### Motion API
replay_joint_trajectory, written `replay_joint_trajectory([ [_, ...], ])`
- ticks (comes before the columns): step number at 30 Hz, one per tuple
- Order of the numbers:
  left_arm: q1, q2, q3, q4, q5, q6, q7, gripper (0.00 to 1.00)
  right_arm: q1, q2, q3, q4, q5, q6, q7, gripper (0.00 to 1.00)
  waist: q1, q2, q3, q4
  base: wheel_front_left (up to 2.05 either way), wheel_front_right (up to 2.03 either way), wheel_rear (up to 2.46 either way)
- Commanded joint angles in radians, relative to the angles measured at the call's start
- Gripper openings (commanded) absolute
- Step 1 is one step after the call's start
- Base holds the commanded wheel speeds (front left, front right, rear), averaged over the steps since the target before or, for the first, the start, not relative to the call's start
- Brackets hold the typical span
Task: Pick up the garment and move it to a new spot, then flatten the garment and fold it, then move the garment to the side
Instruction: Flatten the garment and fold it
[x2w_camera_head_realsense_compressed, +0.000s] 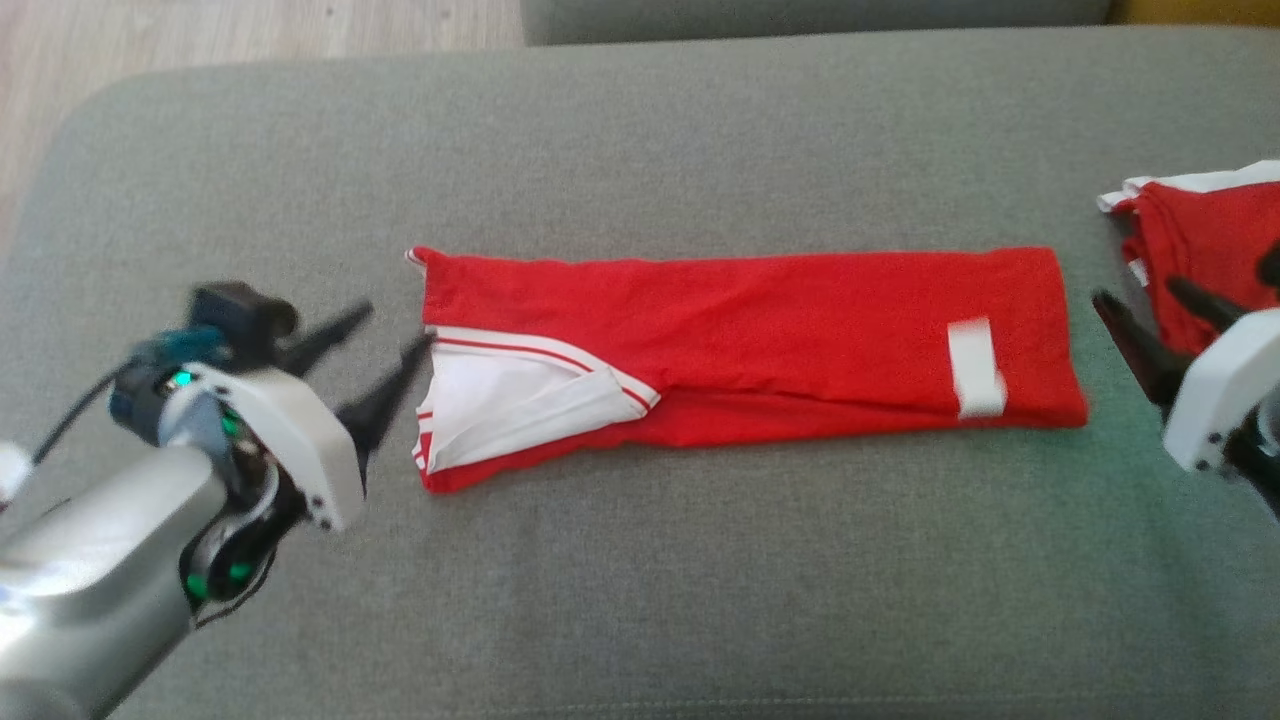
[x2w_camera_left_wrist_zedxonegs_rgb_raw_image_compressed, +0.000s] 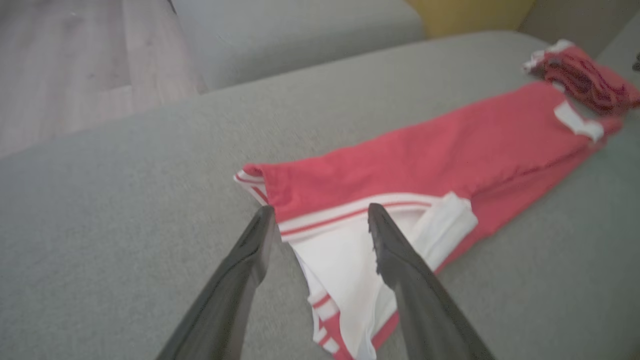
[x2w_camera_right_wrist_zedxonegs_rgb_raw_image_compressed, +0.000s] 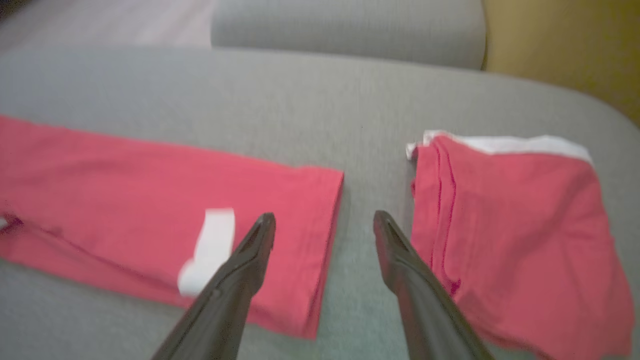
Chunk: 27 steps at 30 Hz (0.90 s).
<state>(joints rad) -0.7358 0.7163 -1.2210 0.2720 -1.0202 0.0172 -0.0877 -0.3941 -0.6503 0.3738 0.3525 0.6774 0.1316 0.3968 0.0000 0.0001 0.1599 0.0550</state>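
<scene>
Red fabric with white trim makes up the long folded garment (x2w_camera_head_realsense_compressed: 760, 320), which lies flat as a narrow strip across the middle of the grey woven sofa cushion (x2w_camera_head_realsense_compressed: 640, 560), its length running from the robot's left to its right. At the strip's left end a white panel edged with red and white stripes (x2w_camera_head_realsense_compressed: 500, 400) shows where the layers open, and near the right end sits a small white rectangular patch (x2w_camera_head_realsense_compressed: 975, 368). The left pincer (x2w_camera_head_realsense_compressed: 397, 325) is at that left end with its two dark fingers spread apart, their tips straddling the striped edge; it grips nothing, and whether a tip touches the cloth cannot be told. The right pincer (x2w_camera_head_realsense_compressed: 1135, 290) is also spread apart and empty, its tips on either side of the bare gap between the strip's right end and a second folded red garment with a white edge (x2w_camera_head_realsense_compressed: 1210, 240), which lies near that end on the same cushion. Pale wooden flooring (x2w_camera_head_realsense_compressed: 250, 30) shows beyond the cushion's far left corner.
</scene>
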Motion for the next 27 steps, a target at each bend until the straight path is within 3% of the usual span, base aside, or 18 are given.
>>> replay_joint_trajectory([
  [1,-0.022,0.021,0.079,-0.005,-0.016,0.026,-0.052,1.0,-0.003,0.004,-0.021,-0.041,-0.002,-0.001,-0.037,1.0,0.0,-0.0001,-0.015,-0.004,0.0,0.0,0.0],
  [2,-0.003,-0.002,0.137,-0.001,-0.046,0.071,-0.124,1.0,-0.001,0.039,-0.051,-0.058,-0.015,-0.001,-0.093,1.0,0.0,-0.0001,-0.027,-0.006,0.0,0.0,0.0],
  [4,0.008,-0.014,0.168,-0.002,-0.055,0.091,-0.146,1.0,0.002,0.057,-0.063,-0.067,-0.025,-0.001,-0.119,1.0,0.0,-0.0001,-0.032,-0.006,0.0,0.0,0.0],
  [7,0.053,-0.065,0.297,-0.023,-0.065,0.143,-0.172,1.0,0.02,0.124,-0.108,-0.085,-0.041,-0.001,-0.201,1.0,0.0,-0.0001,-0.046,-0.005,0.0,0.0,0.0],
  [8,0.075,-0.09,0.371,-0.042,-0.047,0.158,-0.173,1.0,0.028,0.146,-0.12,-0.092,-0.051,-0.001,-0.229,1.0,0.0,-0.0001,-0.049,-0.003,0.0,0.0,0.0],
  [9,0.144,-0.147,0.521,-0.086,0.021,0.174,-0.173,1.0,0.043,0.193,-0.149,-0.1,-0.075,-0.001,-0.285,1.0,0.0,-0.0001,-0.054,-0.002,0.0,0.0,0.0],
  [11,0.23,-0.213,0.651,-0.128,0.105,0.171,-0.174,1.0,0.06,0.243,-0.174,-0.104,-0.103,-0.001,-0.337,1.0,0.0,-0.0001,-0.059,-0.003,0.0,0.0,0.0],
  [17,0.474,-0.431,0.938,-0.204,0.333,0.104,-0.174,1.0,0.119,0.375,-0.23,-0.087,-0.178,-0.001,-0.476,1.0,0.0,-0.0001,-0.079,-0.005,0.0,0.0,0.0],
  [21,0.573,-0.541,1.046,-0.204,0.469,0.013,-0.174,1.0,0.137,0.433,-0.249,-0.048,-0.228,-0.001,-0.529,1.0,0.0,-0.0001,-0.079,-0.006,0.0,0.0,0.0],
  [27,0.587,-0.621,1.117,-0.173,0.595,-0.096,-0.174,1.0,0.117,0.487,-0.305,0.001,-0.281,-0.001,-0.556,1.0,0.0,-0.0001,-0.048,0.008,0.0,0.0,0.0],
])
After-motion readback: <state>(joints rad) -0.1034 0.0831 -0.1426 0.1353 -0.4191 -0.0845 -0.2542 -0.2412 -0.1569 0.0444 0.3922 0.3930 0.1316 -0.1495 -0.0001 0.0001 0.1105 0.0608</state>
